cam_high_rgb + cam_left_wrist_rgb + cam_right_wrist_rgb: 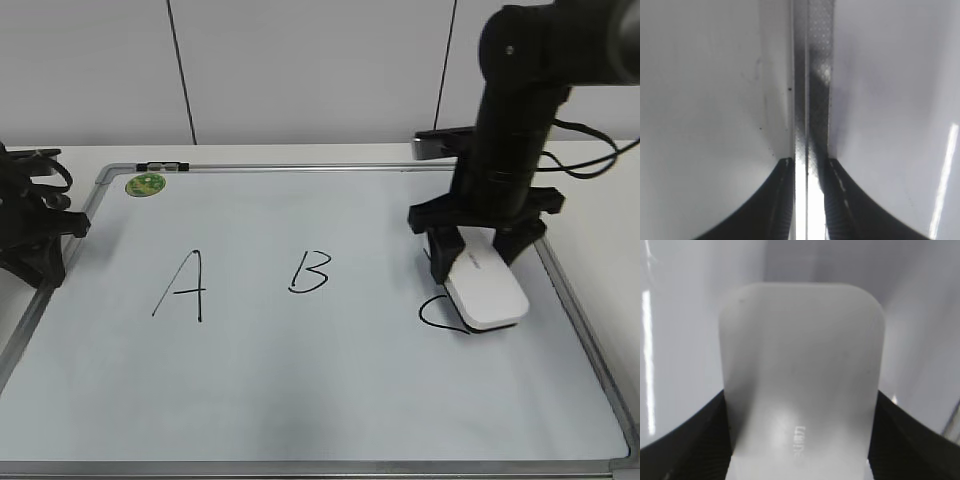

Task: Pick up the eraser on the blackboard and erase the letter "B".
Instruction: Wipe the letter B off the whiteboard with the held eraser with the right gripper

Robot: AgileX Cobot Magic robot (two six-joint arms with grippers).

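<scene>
Right gripper (pixel 480 262) (pointing down) clamps eraser (pixel 486 290).

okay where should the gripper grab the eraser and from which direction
Across its two long side edges, coming down from above. The eraser is a flat rounded rectangle held above the whiteboard, so only its narrow width fits between the fingers. The right gripper already straddles it that way, one finger at each long edge.

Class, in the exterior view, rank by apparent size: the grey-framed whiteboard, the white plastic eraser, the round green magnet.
1. Grey-framed whiteboard
2. White plastic eraser
3. Round green magnet, though it lies farther from the camera.
</scene>
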